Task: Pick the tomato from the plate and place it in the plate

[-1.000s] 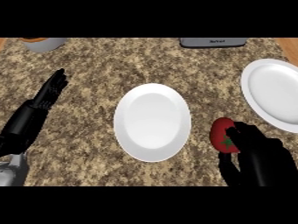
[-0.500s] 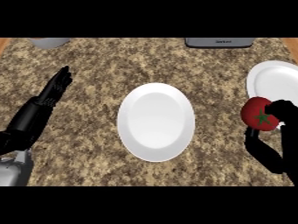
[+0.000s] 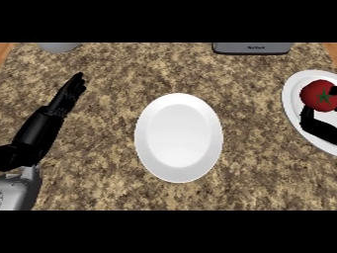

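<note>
— Tomato [image 3: 319, 95]: gripped by right hand [image 3: 330, 123], over the plate [image 3: 295, 96] at right edge of frame?
— Yes. Could roll off onto the surface [image 3: 112, 69] if released off-centre. Left hand [image 3: 54, 116] resting, fingers straight, at left.
</note>
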You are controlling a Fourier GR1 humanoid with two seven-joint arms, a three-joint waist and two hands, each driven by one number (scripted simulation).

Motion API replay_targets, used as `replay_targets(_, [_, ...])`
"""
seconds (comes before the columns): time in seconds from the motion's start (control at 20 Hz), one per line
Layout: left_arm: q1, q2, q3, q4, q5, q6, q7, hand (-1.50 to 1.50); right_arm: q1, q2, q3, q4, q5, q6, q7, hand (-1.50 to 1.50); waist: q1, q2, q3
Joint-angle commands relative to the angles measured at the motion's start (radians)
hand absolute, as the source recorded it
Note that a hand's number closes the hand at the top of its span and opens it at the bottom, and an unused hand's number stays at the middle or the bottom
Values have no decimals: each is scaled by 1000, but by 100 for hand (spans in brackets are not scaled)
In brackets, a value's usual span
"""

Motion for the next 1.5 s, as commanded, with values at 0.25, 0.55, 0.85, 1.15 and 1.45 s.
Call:
replay_targets(0.25, [7,-9,6,-36,-5,-19,25,0,-132,63,-136,465,-159,58,-281,150,12,1,0])
replay_targets(0.55, [21,-20,16,25,-25,-22,-56,0,-209,107,-212,849,-200,64,-485,-150,18,6,1])
replay_targets(0.85, [5,-50,4,51,-56,-19,-61,0,-332,149,-308,1061,-213,-32,-759,-150,9,5,1])
replay_targets(1.15, [35,-44,22,-23,-49,-24,-15,0,-320,129,-408,1019,-320,-7,-957,-150,-1,-1,0])
replay_targets(1.45, [32,-9,70,-18,-15,-50,0,0,-290,202,-516,908,-542,184,-1027,-150,-18,-8,-1])
